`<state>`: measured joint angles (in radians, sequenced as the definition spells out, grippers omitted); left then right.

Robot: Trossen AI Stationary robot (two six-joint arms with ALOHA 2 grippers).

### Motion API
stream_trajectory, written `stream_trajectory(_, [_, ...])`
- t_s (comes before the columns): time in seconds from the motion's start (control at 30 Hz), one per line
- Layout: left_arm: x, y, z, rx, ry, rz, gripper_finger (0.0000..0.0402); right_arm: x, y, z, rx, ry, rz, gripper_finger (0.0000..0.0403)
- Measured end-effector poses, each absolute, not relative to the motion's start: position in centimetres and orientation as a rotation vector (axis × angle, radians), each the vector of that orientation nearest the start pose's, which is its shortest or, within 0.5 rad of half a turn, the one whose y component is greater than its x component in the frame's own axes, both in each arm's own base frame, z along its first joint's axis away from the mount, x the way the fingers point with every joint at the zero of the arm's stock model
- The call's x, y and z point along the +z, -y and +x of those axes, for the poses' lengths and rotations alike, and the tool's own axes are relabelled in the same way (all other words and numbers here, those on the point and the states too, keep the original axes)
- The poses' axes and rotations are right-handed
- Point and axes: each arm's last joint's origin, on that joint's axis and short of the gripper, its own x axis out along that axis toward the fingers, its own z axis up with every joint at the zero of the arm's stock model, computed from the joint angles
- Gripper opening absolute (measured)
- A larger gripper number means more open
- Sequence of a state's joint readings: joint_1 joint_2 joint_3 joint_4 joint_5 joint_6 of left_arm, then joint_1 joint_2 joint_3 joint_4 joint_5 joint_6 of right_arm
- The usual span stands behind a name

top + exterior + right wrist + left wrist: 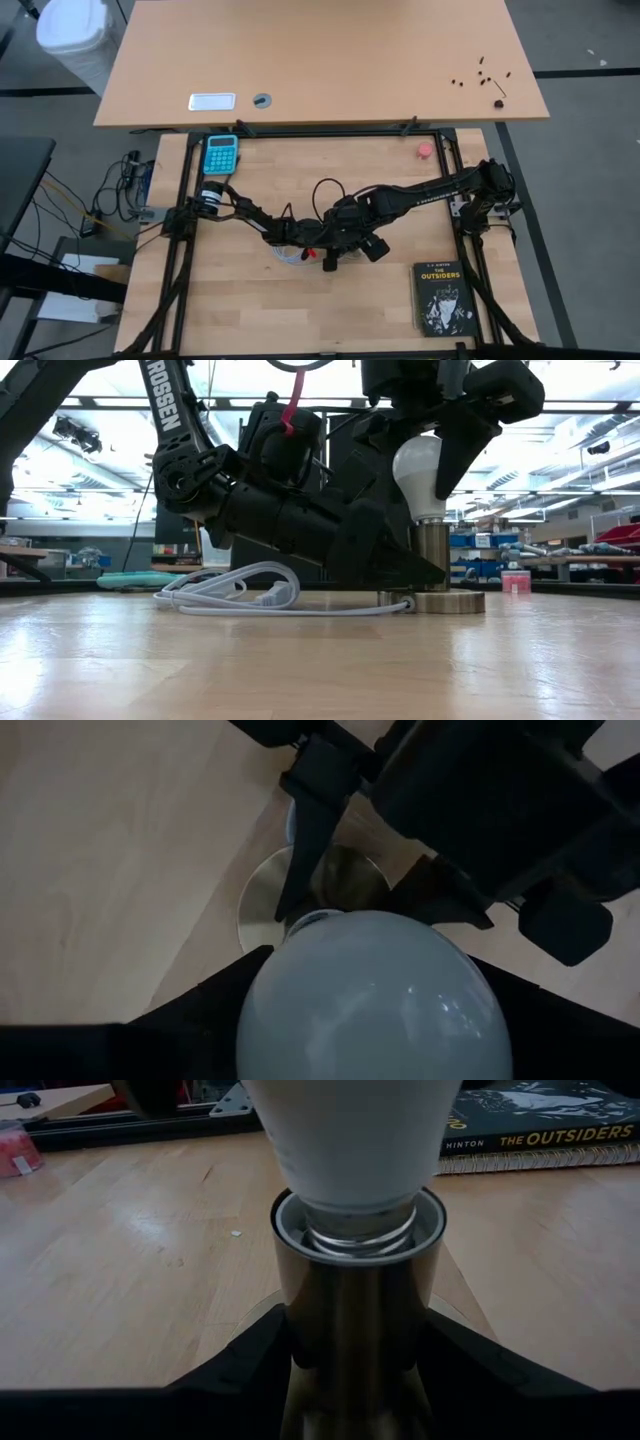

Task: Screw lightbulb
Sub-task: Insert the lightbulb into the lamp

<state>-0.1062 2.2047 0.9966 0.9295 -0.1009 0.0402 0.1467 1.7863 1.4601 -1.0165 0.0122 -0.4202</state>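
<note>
Lightbulb in right gripper | left gripper clamps socket | book reads "THE OUTSIDERS"

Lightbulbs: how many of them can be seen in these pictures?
1. The lightbulb stands upright in the metal socket at the table's middle, under the right gripper. None other shows; the arms could hide something.

The left arm reaches low across the middle of the counter from the left, its wrist nearly level, and the left tool sits just above the surface with its two fingers clamped on either side of an upright post. The right arm stretches in from the right, and the right tool points straight down, its fingers flanking a rounded white top.
</note>
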Motion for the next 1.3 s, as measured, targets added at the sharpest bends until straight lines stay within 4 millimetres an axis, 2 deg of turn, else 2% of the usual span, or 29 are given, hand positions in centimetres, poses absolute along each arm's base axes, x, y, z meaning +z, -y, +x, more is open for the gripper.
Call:
stream_trajectory(0.23, [8.2, 4.1, 41.0, -0.012, -0.277, 0.069, 0.0195, 24.5, -5.2, 34.5, 0.459, -1.29, -0.515, 0.0268])
stream_trajectory(0.47, [8.2, 4.2, 41.0, -0.054, -0.276, 0.074, 0.0195, 24.5, -5.4, 34.5, 0.565, -1.259, -0.571, 0.0278])
stream_trajectory(0.77, [8.3, 4.4, 41.0, -0.138, -0.263, 0.101, 0.0195, 24.6, -7.7, 34.6, 0.666, -1.163, -0.808, 0.0275])
stream_trajectory(0.97, [8.3, 4.5, 41.0, -0.17, -0.255, 0.11, 0.0195, 23.6, -7.8, 34.2, 0.733, -1.157, -0.872, 0.0277])
stream_trajectory(1.3, [8.4, 4.7, 41.0, -0.243, -0.239, 0.126, 0.0195, 23.5, -8.3, 34.4, 0.855, -1.058, -1.028, 0.0278])
